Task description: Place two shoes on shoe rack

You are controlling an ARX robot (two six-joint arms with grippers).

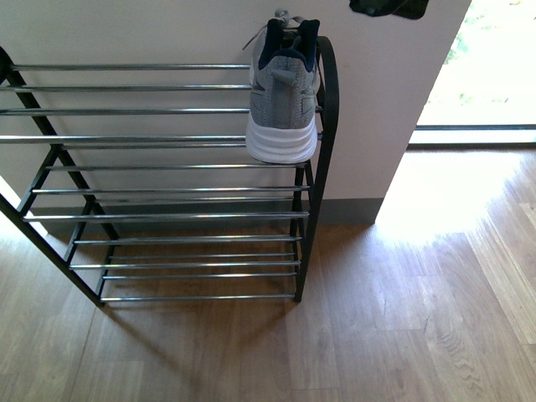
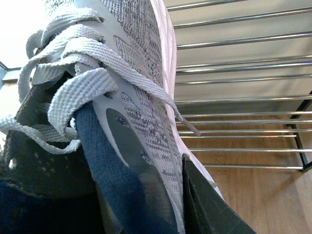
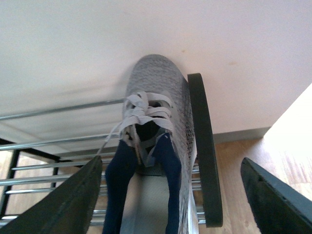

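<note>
One grey sneaker [image 1: 283,96] rests heel-out on the top tier of the shoe rack [image 1: 167,191], tight against its right arched end [image 3: 202,146]. My right gripper [image 3: 170,204] hangs open above and behind that sneaker [image 3: 156,126], fingers spread wide to either side and touching nothing; a dark part of it shows at the front view's top edge [image 1: 389,7]. My left gripper [image 2: 165,204] is shut on a second grey sneaker [image 2: 136,97] at its collar, one black finger [image 2: 204,204] pressed on the knit side. This sneaker fills the left wrist view, with the rack's rods [image 2: 234,80] beyond it.
A white wall [image 1: 151,33] stands right behind the rack. Wooden floor [image 1: 402,318] stretches in front and to the right, sunlit near a glass door [image 1: 494,67]. The rack's lower tiers [image 1: 184,251] hold nothing.
</note>
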